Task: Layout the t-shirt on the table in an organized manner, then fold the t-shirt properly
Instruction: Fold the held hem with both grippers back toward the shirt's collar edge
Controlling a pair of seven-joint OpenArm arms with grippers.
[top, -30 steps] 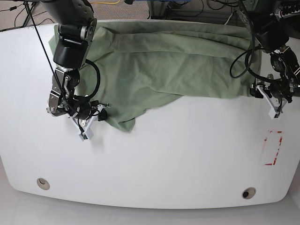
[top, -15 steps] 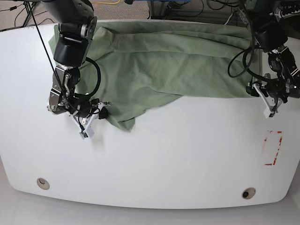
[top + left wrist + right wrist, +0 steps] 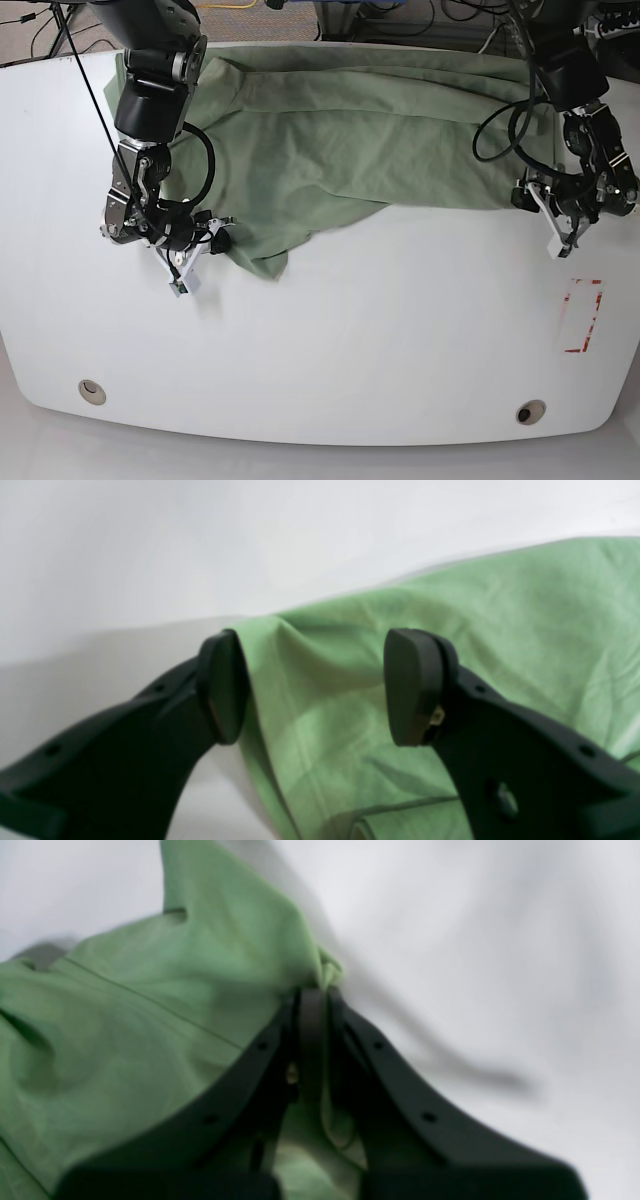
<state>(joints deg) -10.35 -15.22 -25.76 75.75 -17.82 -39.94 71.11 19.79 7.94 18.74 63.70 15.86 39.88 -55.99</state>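
t-shirt (image 3: 370, 130) | sage-green, rumpled, spread | far table (image 3: 380, 340) edge

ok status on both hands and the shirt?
Right hand shut on t-shirt edge. Left hand open at the other edge. Shirt bunched, unfolded. Nothing blocking.

- The near half of the tabletop (image 3: 330, 350) is bare and open to a pass from either side; only two grommet holes (image 3: 92, 391) near its front edge and a red mark (image 3: 582, 316) at the right lie there, all flat.
- The shirt (image 3: 350, 140) covers the far half, rumpled, a low soft bar across that stretch.
- The right tool (image 3: 180, 270) blocks the shirt's left lower corner.
- The left tool (image 3: 553, 232) stands at the shirt's right edge, cloth between its spread jaws.
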